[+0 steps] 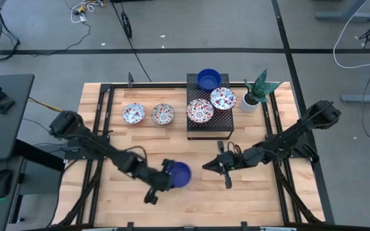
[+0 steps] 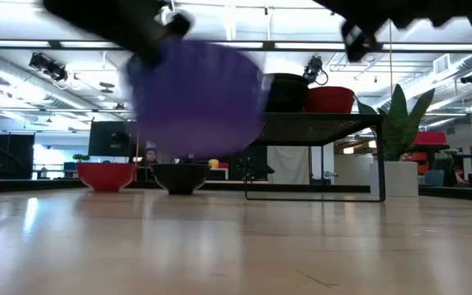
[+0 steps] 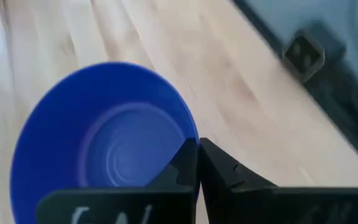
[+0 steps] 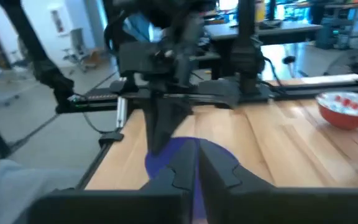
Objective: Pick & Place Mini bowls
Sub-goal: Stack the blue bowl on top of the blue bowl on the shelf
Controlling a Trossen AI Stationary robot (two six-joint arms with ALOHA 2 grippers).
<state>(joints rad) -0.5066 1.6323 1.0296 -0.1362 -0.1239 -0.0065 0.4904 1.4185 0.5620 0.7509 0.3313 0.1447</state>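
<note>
Blue glossy round mini bowl (image 1: 180, 173) | left claw (image 1: 166, 180) pinching rim, airborne | right claw (image 1: 212, 165) clenched, empty

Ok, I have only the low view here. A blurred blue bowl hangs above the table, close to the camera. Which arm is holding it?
Observer: The left gripper holds the blue bowl, over the front middle of the table.
Operator: How does it grip the bowl? I see only dark shapes on top.
Observer: By the rim. In the left wrist view the two fingers are closed on the bowl's wall, one inside and one outside.
Operator: And the other arm, is it near?
Observer: Yes. The right gripper is just to the right of the bowl, pointing toward it, shut and holding nothing.
</note>
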